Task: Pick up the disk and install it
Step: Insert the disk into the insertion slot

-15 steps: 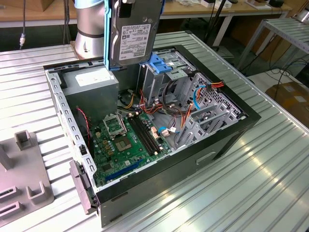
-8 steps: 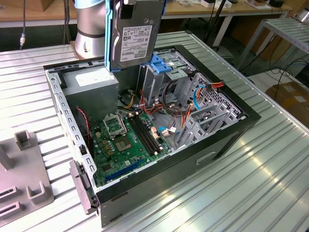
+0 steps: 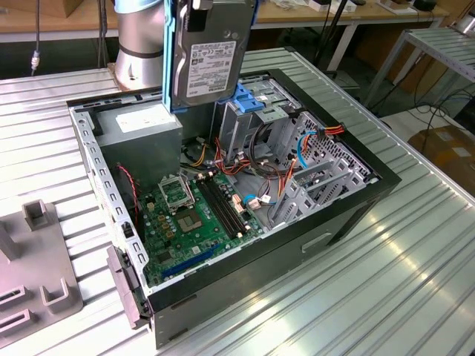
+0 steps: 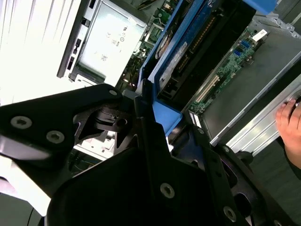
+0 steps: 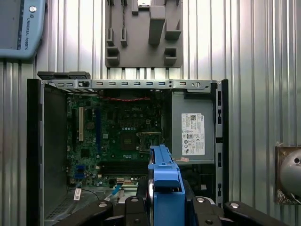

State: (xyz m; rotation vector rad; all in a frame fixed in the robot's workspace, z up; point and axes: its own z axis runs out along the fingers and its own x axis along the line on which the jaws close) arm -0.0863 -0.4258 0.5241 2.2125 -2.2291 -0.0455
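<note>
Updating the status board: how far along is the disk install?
Done: pickup. The gripper is clamped on the disk, which hangs upright with its label facing the exterior view. In hand: the disk is above the open computer case, near the power supply and the drive cage. Left: the install itself; the disk is clear of the cage, not seated.

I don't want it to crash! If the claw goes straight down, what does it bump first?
The claw carries the disk, so the disk leads. It would likely come down between the power supply and the drive cage; I can't tell which it meets first.
</note>
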